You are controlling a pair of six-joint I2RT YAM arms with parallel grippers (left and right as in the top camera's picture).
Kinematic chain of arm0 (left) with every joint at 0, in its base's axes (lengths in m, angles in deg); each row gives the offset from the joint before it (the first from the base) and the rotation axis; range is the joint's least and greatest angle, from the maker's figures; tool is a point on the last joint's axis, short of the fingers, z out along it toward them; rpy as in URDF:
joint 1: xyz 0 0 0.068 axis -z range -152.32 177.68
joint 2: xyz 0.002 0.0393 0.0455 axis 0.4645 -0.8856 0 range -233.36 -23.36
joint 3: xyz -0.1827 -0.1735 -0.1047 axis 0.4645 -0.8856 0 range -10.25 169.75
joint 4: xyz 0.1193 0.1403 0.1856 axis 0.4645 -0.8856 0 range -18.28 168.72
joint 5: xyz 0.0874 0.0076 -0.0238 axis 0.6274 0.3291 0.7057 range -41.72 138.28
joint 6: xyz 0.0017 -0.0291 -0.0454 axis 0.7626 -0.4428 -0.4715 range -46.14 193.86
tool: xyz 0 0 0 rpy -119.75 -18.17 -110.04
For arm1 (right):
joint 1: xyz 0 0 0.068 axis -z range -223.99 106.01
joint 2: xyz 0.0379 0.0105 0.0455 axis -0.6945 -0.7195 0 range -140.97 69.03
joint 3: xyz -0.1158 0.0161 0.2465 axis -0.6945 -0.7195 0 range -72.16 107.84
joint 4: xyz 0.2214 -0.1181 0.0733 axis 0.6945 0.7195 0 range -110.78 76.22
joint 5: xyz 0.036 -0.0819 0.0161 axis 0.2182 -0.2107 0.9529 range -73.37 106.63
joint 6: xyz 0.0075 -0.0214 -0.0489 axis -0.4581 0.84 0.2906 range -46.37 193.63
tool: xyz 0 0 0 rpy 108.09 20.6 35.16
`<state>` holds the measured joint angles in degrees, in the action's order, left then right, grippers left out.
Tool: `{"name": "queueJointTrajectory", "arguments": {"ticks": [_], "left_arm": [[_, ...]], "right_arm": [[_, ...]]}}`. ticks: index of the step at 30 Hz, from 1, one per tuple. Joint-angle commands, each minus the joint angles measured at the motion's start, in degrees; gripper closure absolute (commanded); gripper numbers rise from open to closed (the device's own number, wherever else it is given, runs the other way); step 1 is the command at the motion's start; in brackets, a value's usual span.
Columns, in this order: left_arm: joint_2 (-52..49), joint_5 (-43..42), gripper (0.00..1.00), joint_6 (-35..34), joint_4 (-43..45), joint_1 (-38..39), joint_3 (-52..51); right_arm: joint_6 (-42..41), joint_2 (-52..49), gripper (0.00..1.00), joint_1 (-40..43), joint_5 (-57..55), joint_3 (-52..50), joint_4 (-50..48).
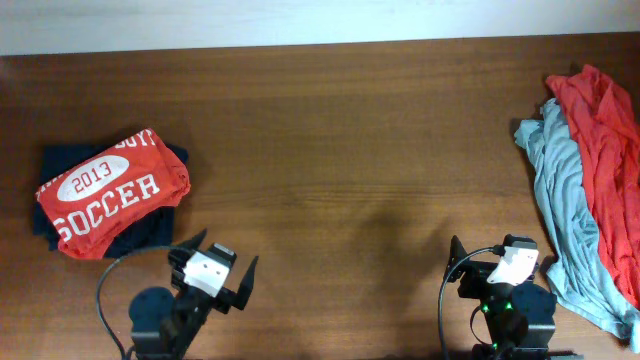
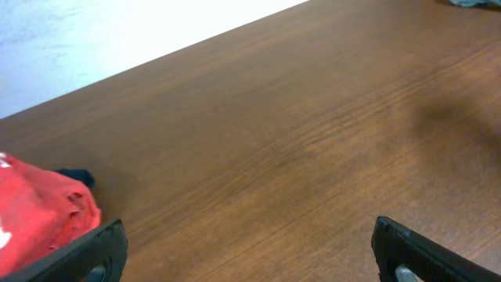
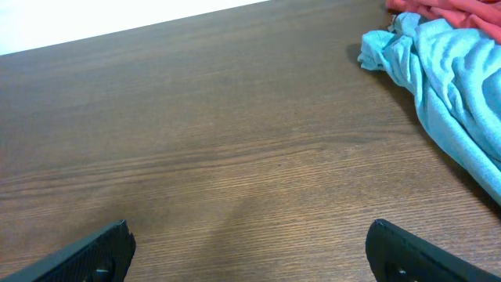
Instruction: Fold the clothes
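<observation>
red soccer shirt [image 1: 100,192] lies folded at left; the crumpled grey-blue shirt [image 1: 560,190] waits at right. left tool [image 2: 246,235] and right tool [image 3: 246,239] hang released; next, likely dragging that shirt to mid tabletop [image 1: 350,130].

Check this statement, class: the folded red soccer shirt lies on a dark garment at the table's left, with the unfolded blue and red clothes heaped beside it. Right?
Not quite. The overhead view shows the unfolded blue garment and red garment heaped at the table's far right edge, not beside the red soccer shirt, which does lie folded on a dark garment at the left.
</observation>
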<state>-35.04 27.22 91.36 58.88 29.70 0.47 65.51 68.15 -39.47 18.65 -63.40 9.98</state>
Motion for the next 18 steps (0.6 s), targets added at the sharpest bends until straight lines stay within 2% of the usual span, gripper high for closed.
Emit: {"name": "queueJointTrajectory", "arguments": {"ticks": [1, 7, 18], "left_arm": [[5.14, -1.05, 0.01, -0.35, 0.94, 0.83, -3.48], [11.30, -1.01, 0.01, -0.33, 1.42, 0.83, -4.92], [11.39, -0.61, 0.01, -0.33, 2.43, 2.71, -5.14]], "right_arm": [[0.17, 0.57, 0.01, 0.39, 0.35, -0.42, -0.15], [0.20, 0.57, 0.01, 0.39, 0.35, -0.42, -0.15], [0.20, 0.57, 0.01, 0.39, 0.35, -0.42, -0.15]]}}
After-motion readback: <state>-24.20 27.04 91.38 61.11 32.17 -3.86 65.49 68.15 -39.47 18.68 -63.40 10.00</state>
